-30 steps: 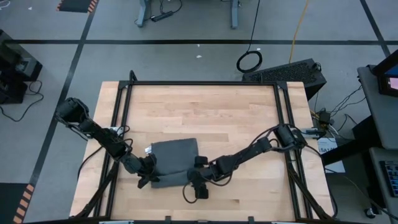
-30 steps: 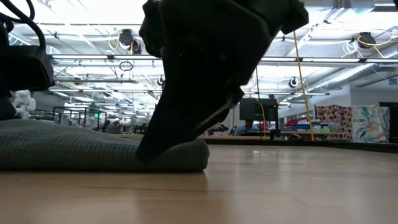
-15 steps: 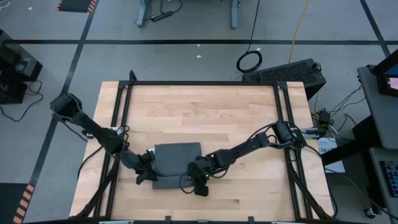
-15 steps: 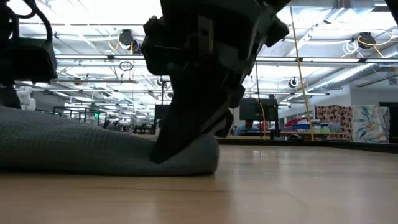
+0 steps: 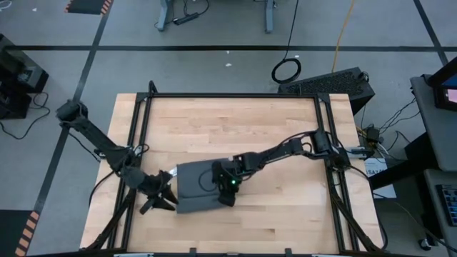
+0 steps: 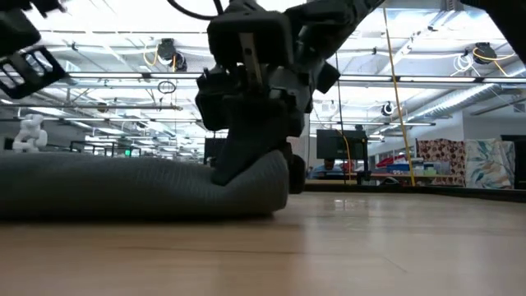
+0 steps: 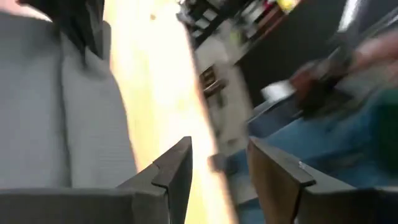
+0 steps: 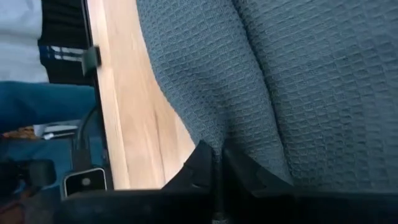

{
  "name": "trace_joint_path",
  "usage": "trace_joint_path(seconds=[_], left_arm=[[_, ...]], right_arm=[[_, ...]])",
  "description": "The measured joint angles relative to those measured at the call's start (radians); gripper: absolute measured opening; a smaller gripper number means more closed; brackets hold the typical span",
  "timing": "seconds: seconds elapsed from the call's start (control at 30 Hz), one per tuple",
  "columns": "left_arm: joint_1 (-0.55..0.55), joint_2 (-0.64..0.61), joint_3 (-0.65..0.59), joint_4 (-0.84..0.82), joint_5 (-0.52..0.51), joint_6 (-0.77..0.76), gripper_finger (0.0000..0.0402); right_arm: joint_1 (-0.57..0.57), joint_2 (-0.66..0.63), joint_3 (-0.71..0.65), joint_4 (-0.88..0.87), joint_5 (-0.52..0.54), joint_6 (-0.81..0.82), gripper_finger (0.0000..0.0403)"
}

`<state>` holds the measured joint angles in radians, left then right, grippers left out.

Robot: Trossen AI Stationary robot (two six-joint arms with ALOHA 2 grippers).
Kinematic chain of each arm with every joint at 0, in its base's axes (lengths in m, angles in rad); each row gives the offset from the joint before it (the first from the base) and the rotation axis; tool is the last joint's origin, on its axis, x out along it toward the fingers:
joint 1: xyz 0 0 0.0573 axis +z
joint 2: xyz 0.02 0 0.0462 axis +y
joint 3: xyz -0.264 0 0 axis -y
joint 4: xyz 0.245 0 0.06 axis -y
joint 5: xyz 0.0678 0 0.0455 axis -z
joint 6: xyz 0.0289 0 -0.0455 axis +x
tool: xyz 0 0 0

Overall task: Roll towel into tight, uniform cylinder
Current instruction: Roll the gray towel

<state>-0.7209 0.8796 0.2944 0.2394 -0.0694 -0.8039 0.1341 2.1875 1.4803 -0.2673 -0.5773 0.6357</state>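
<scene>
The dark grey towel (image 5: 194, 187) lies folded in a flat wad near the table's front edge, left of the middle. Its right end (image 6: 267, 177) bulges up off the wood. My right gripper (image 5: 227, 184) is shut at that right end, slanting down from the right. My left gripper (image 5: 161, 198) hovers open just left of the towel, raised off the table (image 6: 25, 62). Nothing is between its fingers (image 7: 219, 163). The towel (image 7: 56, 112) shows beside them. My right gripper pinches the towel's right edge (image 8: 214, 144) between its two fingertips, where a crease in the cloth runs into them. It comes slanting down from the table's right side. The pinched end (image 6: 271, 168) is humped up; the rest of the towel lies on the table.
A black metal frame (image 5: 136, 143) runs along the table's left, right and far sides. Bare wood (image 5: 235, 128) lies on the far half and to the right of the towel. Cables hang at the right edge (image 5: 357, 151).
My left gripper has opened, let go of the towel's left edge and risen. My right gripper has shut on the towel's right end, rolled, and gone toward the far edge. That end has humped up; the rest stays flat.
</scene>
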Motion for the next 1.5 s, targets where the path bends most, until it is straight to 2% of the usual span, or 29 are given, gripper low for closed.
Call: trace_joint_path(seconds=[0.13,0.27,0.4,0.63,0.77,0.97,1.23,1.37,1.5], left_arm=[[-0.063,0.074,0.079,-0.189,-0.120,0.107,0.0156],[-0.088,0.129,0.085,-0.161,-0.252,0.086,0.0159],[-0.088,0.162,0.085,-0.182,-0.262,0.107,0.0194],[-0.089,0.246,0.085,-0.216,-0.253,0.106,0.0295],[-0.091,0.283,0.085,-0.227,-0.286,0.104,0.0321],[-0.085,0.342,0.085,-0.289,-0.412,0.113,0.0324],[-0.070,0.404,0.084,-0.302,-0.414,0.165,0.0306],[-0.070,0.392,0.087,-0.306,-0.432,0.161,0.0283],[-0.071,0.352,0.112,-0.320,-0.404,0.159,0.0278]], right_arm=[[-0.029,-0.001,0.000,0.004,-0.024,0.004,0.0002],[-0.043,-0.001,0.000,0.007,-0.033,0.016,0.0001],[-0.056,-0.003,0.000,0.009,-0.057,0.024,0.0001],[-0.100,-0.003,0.000,0.012,-0.104,0.074,0.0001],[-0.117,-0.004,0.000,0.015,-0.131,0.087,0.0001],[-0.134,-0.005,0.000,0.026,-0.179,0.094,0.0000],[-0.146,-0.005,0.000,0.031,-0.238,0.115,0.0000],[-0.154,-0.005,0.000,0.030,-0.243,0.134,0.0000],[-0.155,-0.005,0.000,0.031,-0.244,0.139,0.0000]])
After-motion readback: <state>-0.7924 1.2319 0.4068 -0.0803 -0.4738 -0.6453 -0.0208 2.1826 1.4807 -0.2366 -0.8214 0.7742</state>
